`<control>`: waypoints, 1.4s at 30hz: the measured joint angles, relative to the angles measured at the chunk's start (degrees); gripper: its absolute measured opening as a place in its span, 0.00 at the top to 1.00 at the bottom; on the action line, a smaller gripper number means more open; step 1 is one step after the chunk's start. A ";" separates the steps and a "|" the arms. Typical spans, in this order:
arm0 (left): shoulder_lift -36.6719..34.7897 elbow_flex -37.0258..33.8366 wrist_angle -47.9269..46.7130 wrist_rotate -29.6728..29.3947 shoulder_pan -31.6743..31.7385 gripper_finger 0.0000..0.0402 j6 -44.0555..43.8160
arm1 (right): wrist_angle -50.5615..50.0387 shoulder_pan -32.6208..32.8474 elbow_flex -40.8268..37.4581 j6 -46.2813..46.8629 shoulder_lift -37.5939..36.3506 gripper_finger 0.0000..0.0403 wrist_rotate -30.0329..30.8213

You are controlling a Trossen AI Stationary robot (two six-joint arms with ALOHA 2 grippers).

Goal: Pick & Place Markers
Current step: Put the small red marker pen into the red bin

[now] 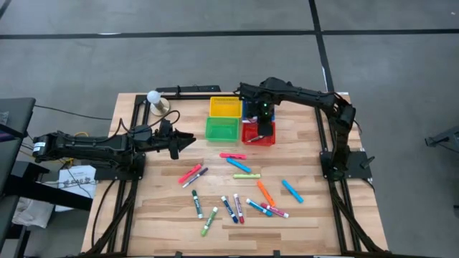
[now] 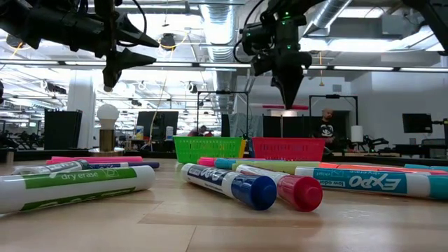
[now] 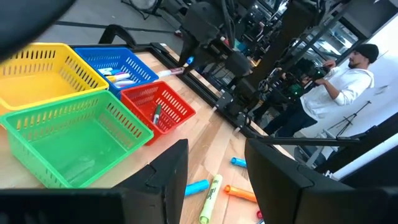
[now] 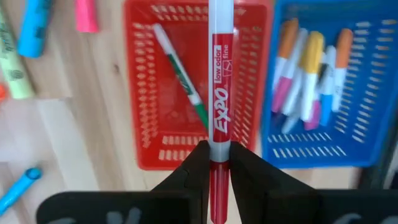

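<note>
1. Looking down from the high view: my right gripper hangs over the red basket; the left gripper waits beside the green basket. Loose markers are scattered on the table, well apart from the baskets.
2. Low view: markers lie flat in the foreground, a green marker nearest. Round smooth barrels, so I judge they roll and slide easily. Light and stiff, no crush worry.
3. Left wrist view: left gripper fingers are spread, holding nothing. Yellow basket and green one look empty; blue basket holds several markers.
4. Right wrist view: right gripper is pinched on a red marker near one end, the long barrel sticking out over the red basket, where a green marker already lies. An end grip lets it pivot; mid-barrel across the width would be my pick for the next ones.
</note>
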 joint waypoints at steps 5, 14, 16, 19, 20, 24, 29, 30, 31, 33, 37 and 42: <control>0.01 0.00 -0.01 0.01 0.00 0.61 0.01 | 2.25 0.74 -3.34 0.01 -0.04 0.89 -2.55; 0.02 0.00 0.01 0.02 0.00 0.61 0.01 | 9.99 -0.13 -11.17 -0.13 -0.02 0.89 -2.50; 0.01 0.00 0.12 0.01 0.00 0.61 0.01 | 11.31 -0.32 -12.41 -0.83 -0.02 0.89 -2.49; 0.02 0.00 0.20 0.02 0.00 0.61 0.00 | 13.08 -0.36 -13.97 -1.82 -0.02 0.89 -2.47; 0.02 0.00 0.24 0.02 0.00 0.61 0.00 | 13.29 -0.34 -14.60 -2.24 -0.02 0.89 -2.47; 0.01 0.00 0.32 0.02 0.00 0.61 0.00 | 15.32 -0.30 -17.13 -2.55 -0.02 0.89 -2.49; 0.02 0.00 0.37 0.02 0.00 0.61 0.00 | 18.57 -0.36 -19.49 -2.97 -0.02 0.89 -2.47; 0.02 0.00 0.39 0.02 0.00 0.61 0.00 | 19.18 -0.36 -19.94 -2.99 -0.02 0.89 -2.47; 0.02 0.00 0.39 0.02 0.00 0.61 0.00 | 19.83 -0.38 -20.46 -2.99 -0.02 0.89 -2.49; 0.01 0.00 0.41 0.02 0.00 0.61 0.00 | 21.51 -0.36 -21.70 -3.15 -0.02 0.89 -2.47; 0.02 0.00 0.44 0.02 -0.02 0.61 0.00 | 24.62 -0.38 -23.96 -4.52 -0.02 0.89 -2.32; 0.02 0.00 0.63 0.02 -0.01 0.61 0.00 | 26.39 -0.38 -25.40 -4.52 -0.02 0.89 -2.23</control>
